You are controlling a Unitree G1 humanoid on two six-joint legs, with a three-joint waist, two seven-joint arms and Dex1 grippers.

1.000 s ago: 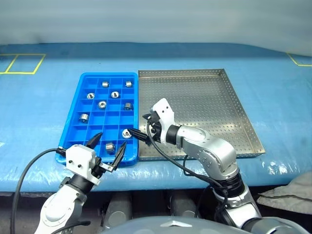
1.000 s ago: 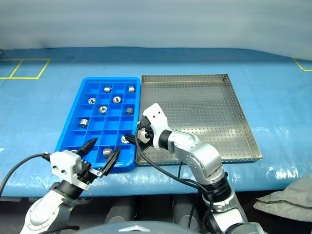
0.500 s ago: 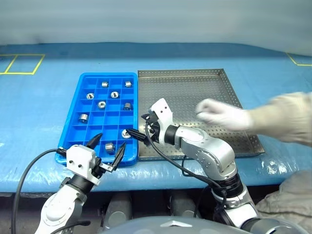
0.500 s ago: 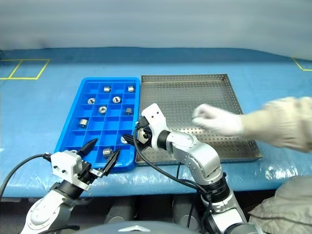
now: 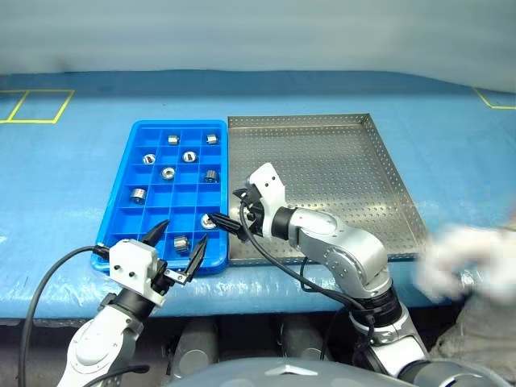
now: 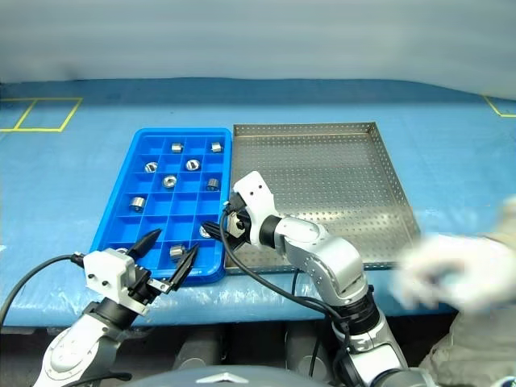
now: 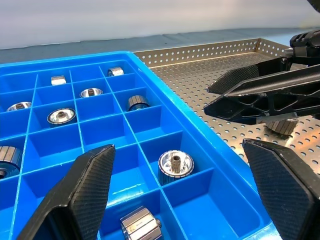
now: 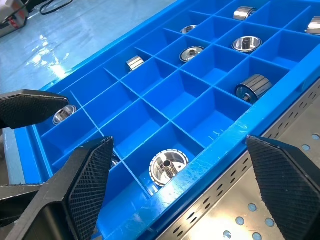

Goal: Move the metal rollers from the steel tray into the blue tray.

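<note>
The blue tray [image 5: 179, 123] lies left of the steel tray [image 5: 322, 161], their long sides touching. Several metal rollers sit in separate compartments of the blue tray, among them one [image 5: 168, 172] mid-tray and one [image 5: 208, 220] near the front right corner. My right gripper [image 5: 223, 220] hangs open over the seam between the trays, just above that front roller [image 8: 169, 165]. My left gripper [image 5: 181, 235] stands open at the blue tray's near edge, around another roller [image 5: 182, 242]. A ribbed metal piece [image 7: 280, 125], perhaps a roller, shows under the right fingers on the steel tray.
A person's white-gloved hand [image 5: 459, 262], blurred, is at the near right corner of the steel tray. Blue sheeting [image 5: 64, 185] covers the table, with yellow tape marks [image 5: 36, 105] at the far left. A grey cloth [image 6: 476, 347] lies below the table's front edge.
A gloved hand reached over the steel tray half a second ago and has pulled back to the right. Both grippers have stayed still and open.
</note>
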